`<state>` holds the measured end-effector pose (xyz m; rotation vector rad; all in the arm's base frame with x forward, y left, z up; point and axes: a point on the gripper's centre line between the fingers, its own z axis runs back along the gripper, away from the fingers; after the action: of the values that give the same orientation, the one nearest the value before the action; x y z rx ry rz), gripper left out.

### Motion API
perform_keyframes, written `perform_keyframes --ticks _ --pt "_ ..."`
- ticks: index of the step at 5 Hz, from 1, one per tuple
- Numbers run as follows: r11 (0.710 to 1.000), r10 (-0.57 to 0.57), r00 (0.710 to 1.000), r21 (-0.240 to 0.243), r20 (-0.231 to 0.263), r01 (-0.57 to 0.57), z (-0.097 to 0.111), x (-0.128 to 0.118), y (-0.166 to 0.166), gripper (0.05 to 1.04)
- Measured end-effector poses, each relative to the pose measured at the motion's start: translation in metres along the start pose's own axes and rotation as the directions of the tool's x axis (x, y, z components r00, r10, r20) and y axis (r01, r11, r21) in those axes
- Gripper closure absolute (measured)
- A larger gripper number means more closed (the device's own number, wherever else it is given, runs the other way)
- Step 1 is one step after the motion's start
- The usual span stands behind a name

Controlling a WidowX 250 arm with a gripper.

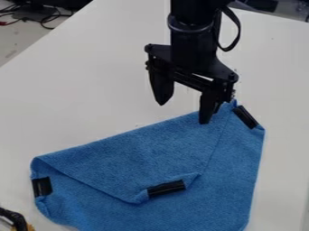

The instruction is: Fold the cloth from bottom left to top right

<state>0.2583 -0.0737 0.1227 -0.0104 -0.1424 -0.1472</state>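
The partly folded blue cloth (138,149), cut off at six o'clock, lies on the white table (91,94) below the gripper (184,113), its fingers spread, one overlapping the cloth's one-o'clock edge, contact unclear.

The top edge cuts off my arm (193,34) above the tool (183,113), and the bottom edge cuts off the near part of the cloth (223,189). The folded flap (138,155) hides the layer under it. One finger (207,110) hides a bit of the cloth's far edge; I can't tell whether its tip touches the fabric. A black and orange thing (16,219) is cropped at the lower left, the desk (91,90) at the right; I can't tell what the thing is.
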Motion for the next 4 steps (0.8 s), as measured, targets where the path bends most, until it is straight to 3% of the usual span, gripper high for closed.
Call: perform_keyframes --ticks 1,2,4 --pt "1.0 0.008 1.0 0.003 -0.031 -0.008 -0.008 -0.005 0.0 0.083" --pt "0.993 0.12 0.993 0.021 -0.008 -0.12 -0.013 -0.029 0.016 0.083" --pt "0.943 0.332 0.942 0.005 0.045 -0.333 -0.031 -0.089 0.061 0.083"
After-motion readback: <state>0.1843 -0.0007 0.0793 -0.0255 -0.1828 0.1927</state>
